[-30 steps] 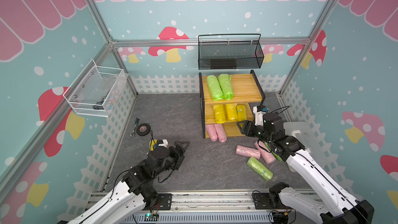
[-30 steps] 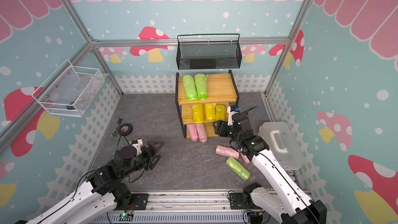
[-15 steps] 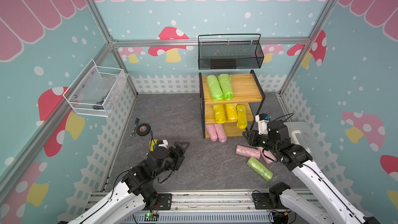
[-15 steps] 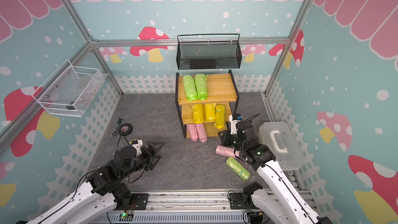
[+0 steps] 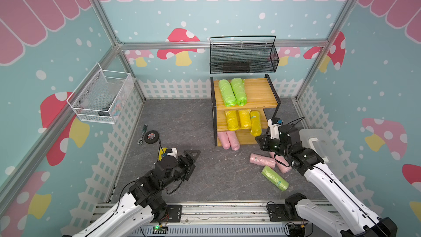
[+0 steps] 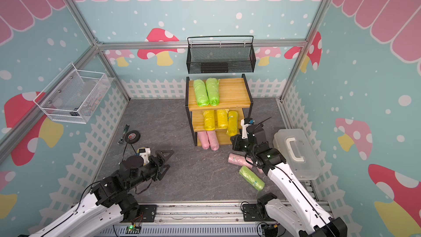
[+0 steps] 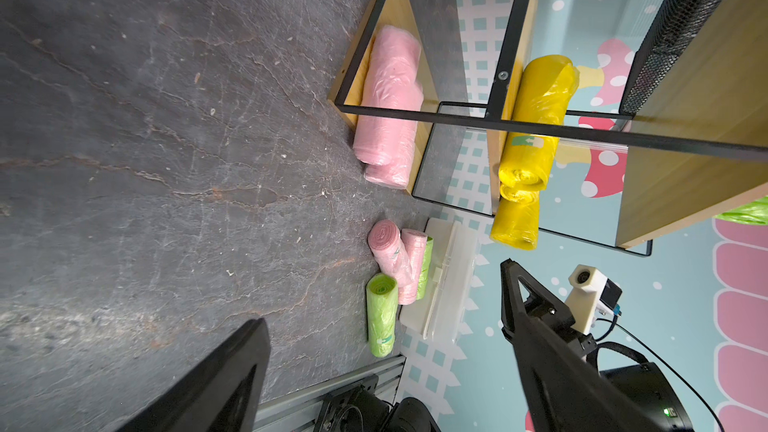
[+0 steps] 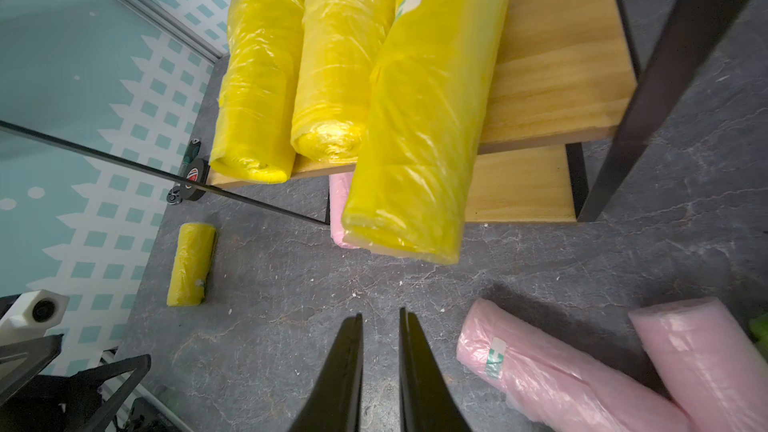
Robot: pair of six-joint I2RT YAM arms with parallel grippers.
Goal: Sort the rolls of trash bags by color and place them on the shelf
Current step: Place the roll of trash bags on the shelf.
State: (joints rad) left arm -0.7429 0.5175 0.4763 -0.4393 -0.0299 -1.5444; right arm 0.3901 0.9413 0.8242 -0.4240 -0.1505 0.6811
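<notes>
The shelf (image 5: 258,93) holds two green rolls (image 5: 232,92) on its top board, three yellow rolls (image 5: 243,119) on the middle board and two pink rolls (image 5: 229,140) at the bottom. The rightmost yellow roll (image 8: 419,118) overhangs the board's front edge. My right gripper (image 8: 380,313) hovers shut and empty just in front of it, above the floor. By that arm lie two pink rolls (image 5: 262,160) and a green roll (image 5: 274,178). My left gripper (image 5: 193,160) stands open and empty at the front left, beside a yellow roll (image 8: 191,263) on the floor.
A black tape roll (image 5: 151,136) and a ratchet tool (image 5: 142,133) lie near the left fence. A white plastic box (image 5: 319,147) sits right of my right arm. A black mesh basket (image 5: 243,58) hangs above the shelf, and a white wire basket (image 5: 100,96) on the left wall.
My right gripper left the third yellow roll on the middle board, drew back toward the front and closed its jaws. The left arm has not moved.
</notes>
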